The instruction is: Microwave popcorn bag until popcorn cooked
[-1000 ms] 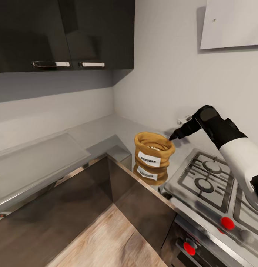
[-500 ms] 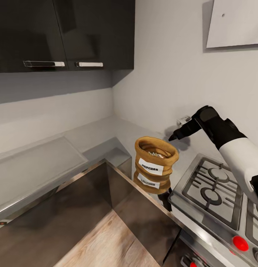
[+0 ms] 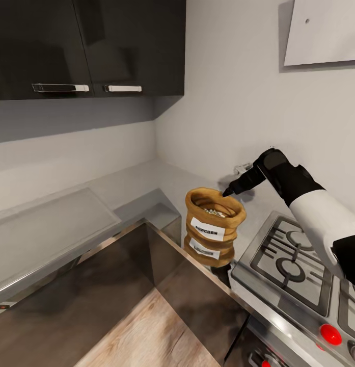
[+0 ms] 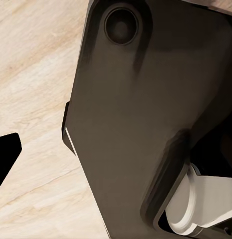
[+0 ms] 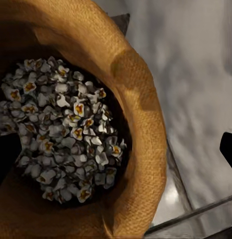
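Closest to us is the wood floor (image 3: 146,331) and the dark lower cabinets (image 3: 96,285), with the gas hob (image 3: 294,260) off to our right, red knobs along its front edge. Our left end effector is hanging low by the robot's own body over that floor, and we honestly can't tell if it's open or closed from what the left wrist camera gives us.

A bit further in, the popcorn bag (image 3: 214,218) stands upright on the grey counter (image 3: 136,183), right at the inner corner edge and just beside the hob. From the right wrist camera we're looking straight down into the bag (image 5: 120,89), and the kernels (image 5: 61,129) inside are pale bits with orange centres.

Our right end effector (image 3: 229,192) is right at the far rim of the bag, tip just over the rolled edge. One finger (image 5: 228,149) pokes into the wrist view outside the rim; whether the jaws are spread or shut, we can't say.

Handling guess: the burlap looks soft and light, so squeezing the body would probably just crumple it or tip it. The thick rolled rim seems the best bite, one finger inside, one outside. Keep it upright or the kernels spill.

Behind it all are the grey wall (image 3: 223,102) and the dark upper cabinets (image 3: 90,46).
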